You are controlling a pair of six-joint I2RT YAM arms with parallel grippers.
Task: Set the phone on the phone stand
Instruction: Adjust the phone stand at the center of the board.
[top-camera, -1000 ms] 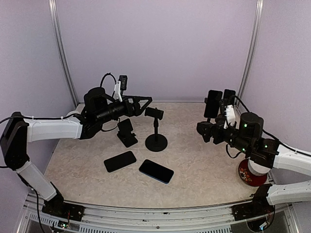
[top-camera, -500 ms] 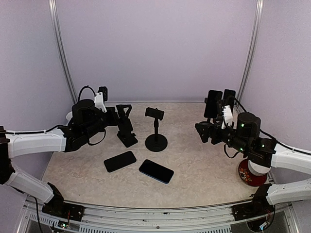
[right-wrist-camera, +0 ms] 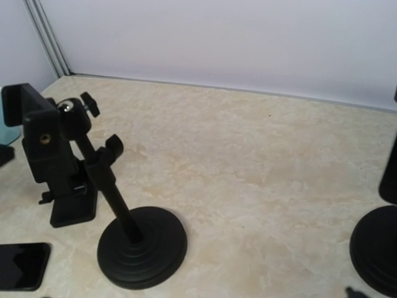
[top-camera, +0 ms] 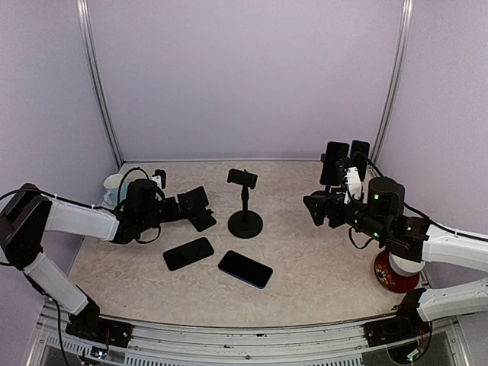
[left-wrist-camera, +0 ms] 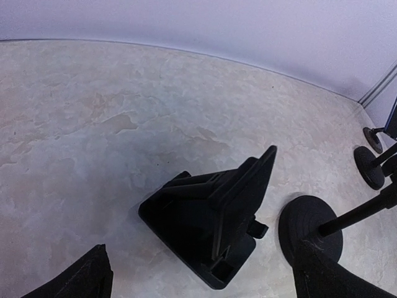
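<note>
Item: phone placement, not yet begun as far as can be judged. Two handsets are recorded flat on the worktop point(top-camera: 320, 259) at lower centre of the overhead view: first phone point(top-camera: 188, 253) and second phone point(top-camera: 245, 268), close together, neither gripped. Pole stand point(top-camera: 245, 202) is seen upright at centre, its clamp point(top-camera: 242, 178) empty. Wedge stand point(top-camera: 201, 216) is noted just left of it, also empty. Left gripper point(top-camera: 178, 206) is held low just left of the wedge stand, jaws spread wide with nothing between them. Right gripper point(top-camera: 316, 207) is placed at centre right, well apart from both phones; its opening cannot be told. Outstanding: a phone to be grasped, lifted and seated on a stand.
</note>
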